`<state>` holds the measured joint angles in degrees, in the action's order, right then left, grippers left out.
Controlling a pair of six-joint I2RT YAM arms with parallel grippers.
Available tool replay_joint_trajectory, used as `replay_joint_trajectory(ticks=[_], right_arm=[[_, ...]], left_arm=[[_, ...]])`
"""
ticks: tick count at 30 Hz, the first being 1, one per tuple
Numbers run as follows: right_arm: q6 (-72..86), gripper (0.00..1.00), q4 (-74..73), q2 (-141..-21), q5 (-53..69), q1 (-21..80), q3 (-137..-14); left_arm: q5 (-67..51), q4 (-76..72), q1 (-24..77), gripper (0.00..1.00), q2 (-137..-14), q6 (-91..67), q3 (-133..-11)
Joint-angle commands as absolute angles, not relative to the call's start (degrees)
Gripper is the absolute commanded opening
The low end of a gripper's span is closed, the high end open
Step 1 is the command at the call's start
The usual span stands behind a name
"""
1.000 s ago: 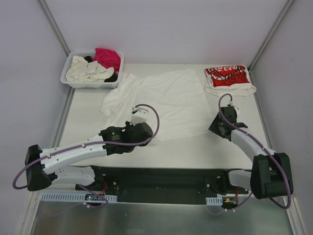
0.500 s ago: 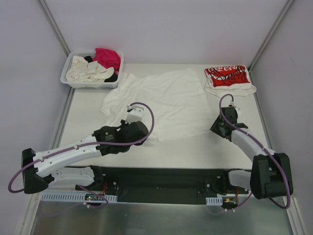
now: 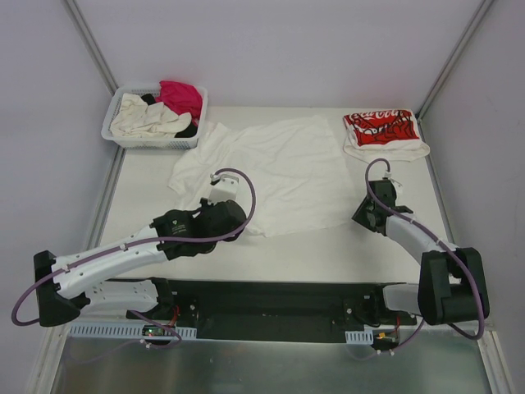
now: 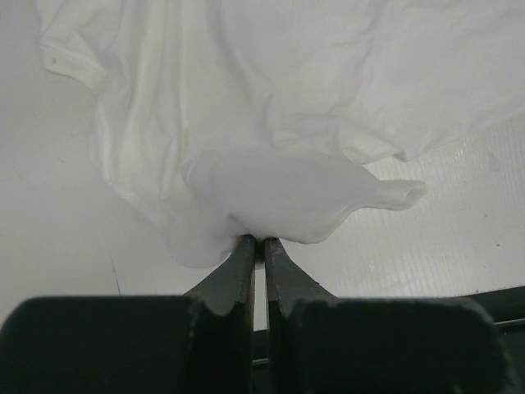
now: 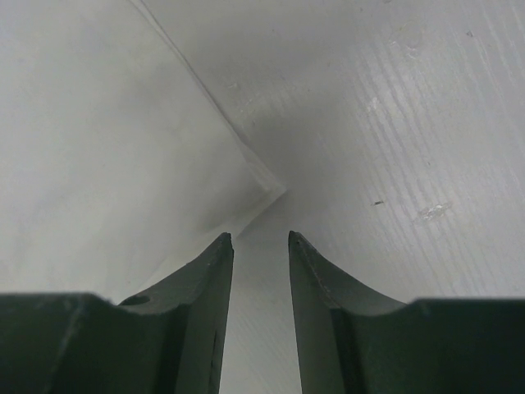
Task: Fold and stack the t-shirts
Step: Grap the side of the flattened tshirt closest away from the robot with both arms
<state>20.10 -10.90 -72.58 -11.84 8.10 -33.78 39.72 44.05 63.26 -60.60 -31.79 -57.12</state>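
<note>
From above, the large white t-shirt (image 3: 275, 164) lies spread over the middle of the table (image 3: 328, 246), its collar end towards the far left. The white basket (image 3: 115, 135) at the far left corner holds a cream shirt (image 3: 143, 119), a magenta shirt (image 3: 182, 96) and a bit of a black shirt (image 3: 187, 130). The red-printed shirt (image 3: 381, 130) sits folded at the far right corner. The left gripper (image 3: 230, 215) is at the spread shirt's near hem, left of its middle. The right gripper (image 3: 369, 212) is at the shirt's near right corner.

In the left wrist view, the two fingers (image 4: 244, 267) are pressed together on a pinch of the hem. The cloth (image 4: 287, 193) bunches up in a puffed fold just beyond the tips, and the rest of the shirt runs away over the table (image 4: 49, 246).

In the right wrist view, the fingers (image 5: 215, 279) stand a narrow gap apart with nothing between them. The shirt's corner (image 5: 123, 148) lies flat on the table (image 5: 394, 123), its tip just beyond the fingertips and apart from both of them.
</note>
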Motion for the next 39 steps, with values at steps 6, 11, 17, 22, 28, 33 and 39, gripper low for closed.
replay_joint_trajectory(ticks=[6, 11, 17, 22, 28, 33, 39], right_arm=[[21.1, 0.36, -8.0, -76.6, -13.6, 7.6, -34.9], [20.9, 0.37, -7.6, -78.3, -13.6, 6.7, -35.8], [20.8, 0.37, -6.9, -79.6, -13.2, 6.3, -36.6], [21.0, 0.37, -7.0, -80.1, -13.0, 5.9, -36.7], [21.3, 0.3, -6.9, -79.9, -13.2, 5.4, -36.6], [21.4, 0.25, -6.9, -80.1, -13.4, 5.3, -36.6], [21.7, 0.23, -7.0, -81.0, -13.4, 5.2, -37.4]], left_arm=[[41.4, 45.5, 62.6, 0.0, -59.2, -30.3, -60.0], [41.4, 46.2, 62.6, 0.0, -59.2, -30.5, -60.5], [41.3, 46.8, 62.2, 0.0, -59.3, -30.7, -60.8], [41.4, 47.5, 62.2, 0.0, -58.9, -31.2, -61.0], [41.6, 48.9, 62.2, 0.0, -58.1, -31.5, -61.8], [41.7, 49.9, 62.2, 0.0, -57.8, -32.0, -62.0], [41.9, 50.4, 62.1, 0.0, -57.1, -32.4, -62.0]])
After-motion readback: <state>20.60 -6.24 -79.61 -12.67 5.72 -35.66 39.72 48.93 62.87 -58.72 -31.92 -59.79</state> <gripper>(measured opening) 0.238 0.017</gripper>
